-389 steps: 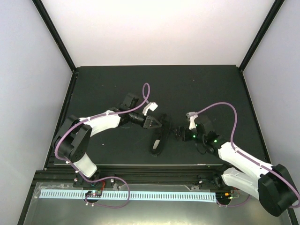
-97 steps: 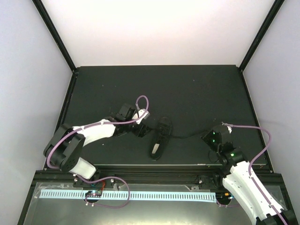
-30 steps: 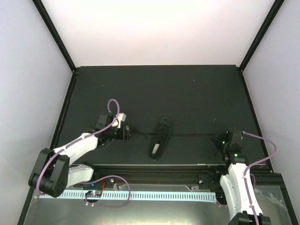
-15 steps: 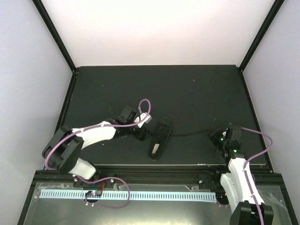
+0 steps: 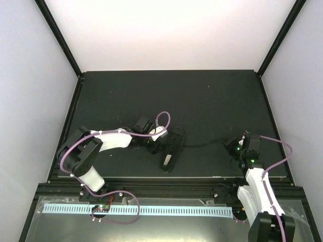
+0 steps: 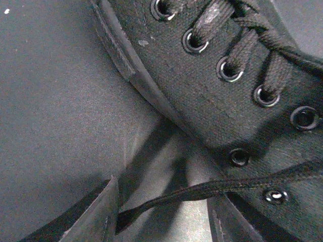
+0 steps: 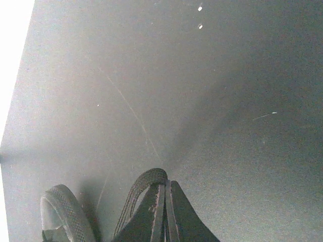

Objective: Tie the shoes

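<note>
The black shoe (image 5: pixel 172 146) lies on the dark table with its toe toward the back. My left gripper (image 5: pixel 158 142) sits low against the shoe's left side. In the left wrist view the shoe's eyelet row (image 6: pixel 227 70) fills the top. One thin black lace (image 6: pixel 181 193) runs loose across the gap of my left gripper (image 6: pixel 164 219), whose jaws stand apart. My right gripper (image 5: pixel 233 146) is off to the right with the other lace (image 5: pixel 204 144) stretched to it from the shoe. My right gripper (image 7: pixel 165 185) is shut, pinching a loop of that lace (image 7: pixel 144 180).
The dark tabletop (image 5: pixel 212 101) stretches behind the shoe to the back wall. Its raised black front rail (image 5: pixel 166 179) runs just behind the arm bases. A purple cable (image 5: pixel 162 119) arcs over the left wrist.
My left gripper has swung from the left of the table right up to the shoe's side, its jaws narrowing. The right gripper has stayed shut on its lace and barely shifted.
</note>
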Controlling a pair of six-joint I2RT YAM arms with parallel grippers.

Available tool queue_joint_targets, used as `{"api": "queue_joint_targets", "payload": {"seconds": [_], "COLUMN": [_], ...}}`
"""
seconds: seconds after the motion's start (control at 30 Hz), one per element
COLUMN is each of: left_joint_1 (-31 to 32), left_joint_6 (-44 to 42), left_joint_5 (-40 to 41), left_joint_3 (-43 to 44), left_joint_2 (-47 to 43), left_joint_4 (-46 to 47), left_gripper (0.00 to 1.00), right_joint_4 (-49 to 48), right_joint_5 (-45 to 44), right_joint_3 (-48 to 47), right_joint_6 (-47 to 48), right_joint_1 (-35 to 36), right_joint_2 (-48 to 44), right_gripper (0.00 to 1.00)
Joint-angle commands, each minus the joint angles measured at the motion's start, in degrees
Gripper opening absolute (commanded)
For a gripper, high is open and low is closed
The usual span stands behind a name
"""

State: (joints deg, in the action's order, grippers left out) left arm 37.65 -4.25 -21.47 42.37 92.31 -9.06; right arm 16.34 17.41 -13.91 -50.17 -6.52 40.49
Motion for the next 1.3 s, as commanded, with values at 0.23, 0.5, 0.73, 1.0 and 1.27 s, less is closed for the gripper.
{"api": "queue_joint_targets", "payload": {"seconds": [0.23, 0.5, 0.73, 1.0, 1.27], "left_joint_1": [0.55, 1.60, 4.35, 6.74, 8.22], "left_joint_6": [1.04, 6.90, 13.62, 15.30, 16.85], "left_joint_5": [-3.50, -6.81, -6.99, -4.90, -2.52], "left_joint_3": [-0.02, -6.74, -12.03, -12.50, -13.66], "left_joint_2": [-1.42, -8.21, -16.55, -17.09, -18.18], "left_joint_4": [6.91, 15.30, 22.65, 23.48, 24.19], "left_gripper": [0.03, 0.01, 0.02, 0.02, 0.02], "right_joint_4": [-1.73, -3.37, -8.51, -5.77, -3.75], "right_joint_5": [0.83, 2.35, 4.49, 2.42, 7.27], "right_joint_3": [-1.48, -3.99, -10.79, -38.84, -49.49], "right_joint_6": [1.39, 3.37, 5.93, 10.02, 11.40], "right_joint_1": [-0.39, -0.34, 2.95, 25.43, 39.37], "right_joint_2": [0.55, 2.67, 14.32, 38.70, 48.50], "right_gripper": [0.02, 0.02, 0.01, 0.02, 0.62]}}
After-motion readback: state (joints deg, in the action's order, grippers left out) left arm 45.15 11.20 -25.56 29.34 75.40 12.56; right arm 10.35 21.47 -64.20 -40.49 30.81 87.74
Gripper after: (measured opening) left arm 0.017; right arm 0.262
